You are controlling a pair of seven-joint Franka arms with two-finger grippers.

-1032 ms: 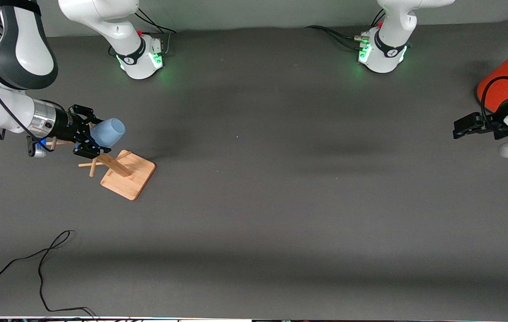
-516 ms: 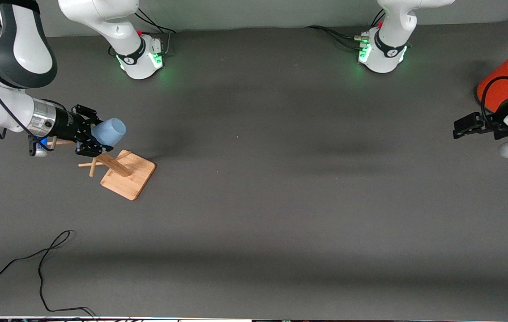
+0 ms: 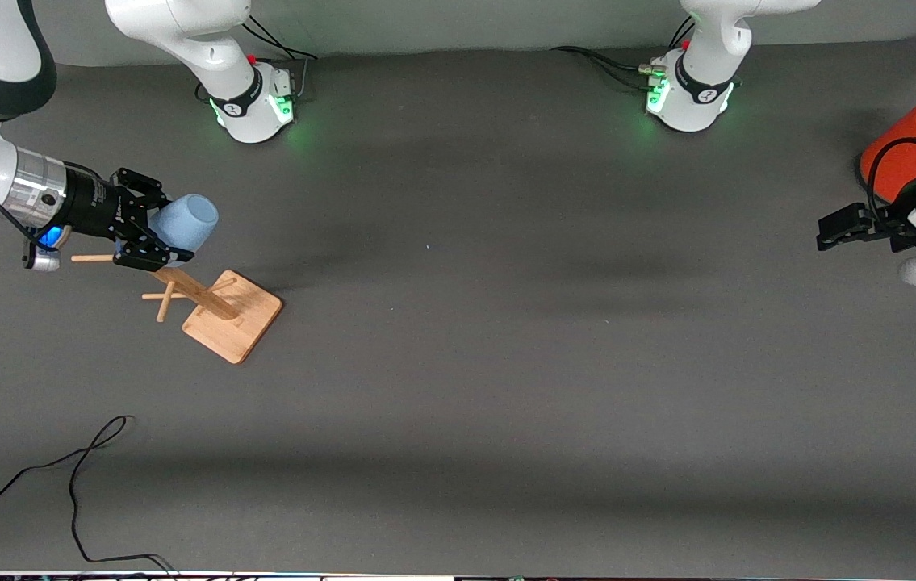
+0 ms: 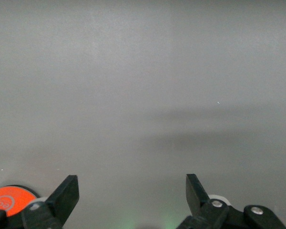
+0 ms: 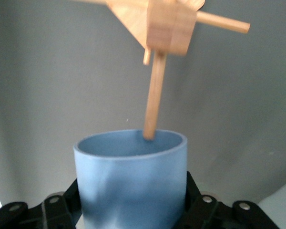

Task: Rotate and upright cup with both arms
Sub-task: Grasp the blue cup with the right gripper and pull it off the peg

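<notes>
The cup (image 3: 186, 223) lies on its side between the fingers of the right gripper (image 3: 152, 234), clamped around its body, its open mouth facing toward the wrist camera. It hangs over the peg rack (image 3: 215, 305), and in the right wrist view a peg's tip (image 5: 149, 133) sits at the cup's rim (image 5: 131, 143). The left gripper (image 3: 838, 230) waits beside the orange cylinder (image 3: 901, 149), fingers (image 4: 66, 193) spread wide and holding nothing.

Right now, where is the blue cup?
The cup is held in the right gripper, up in the air over the wooden peg rack at the right arm's end of the table.
</notes>
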